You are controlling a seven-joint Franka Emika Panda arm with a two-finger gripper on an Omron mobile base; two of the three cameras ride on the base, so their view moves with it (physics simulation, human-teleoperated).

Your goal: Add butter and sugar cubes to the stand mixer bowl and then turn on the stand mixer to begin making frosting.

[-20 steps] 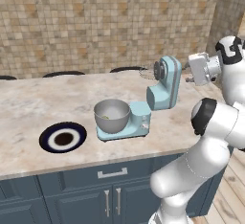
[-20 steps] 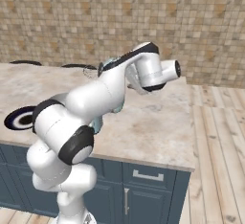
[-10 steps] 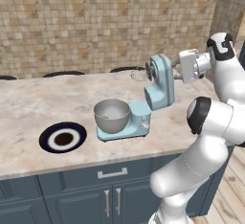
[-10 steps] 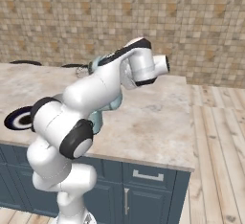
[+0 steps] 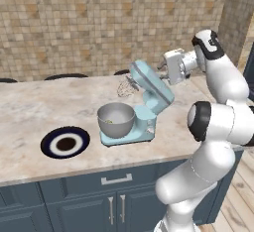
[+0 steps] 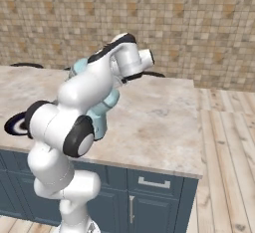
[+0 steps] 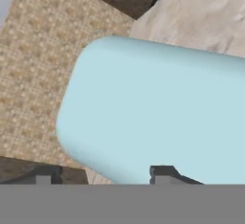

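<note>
Nearest to the robot, blue cabinet doors (image 5: pixel 79 206) with metal handles stand below the marble tabletop (image 5: pixel 34 112). On the tabletop's near left part lies a flat dark blue plate (image 5: pixel 65 143) with a white ring. Just right of it, apart from the plate, stands the light blue stand mixer (image 5: pixel 149 94), its flat base on the tabletop and its head tilted up and back. The grey metal bowl (image 5: pixel 116 119) sits on the mixer's base below the raised head; a small yellowish speck shows inside at the left, by the near rim, too small to tell whether it is butter or sugar. The wire whisk (image 5: pixel 126 86) hangs from the raised front end of the head, above and behind the bowl.

The claw (image 5: pixel 166 70) is behind the top face of the mixer's raised head, just beside it; in the left base view the two look to be touching or nearly so. In the hand view the rounded blue head (image 7: pixel 158 122) lies close before the two dark fingertips (image 7: pixel 162 172), which stand apart on either side of its lower edge. Whether they grip the head I cannot tell.

Farther back, a tiled tan wall (image 5: pixel 74 23) runs behind the tabletop.
</note>
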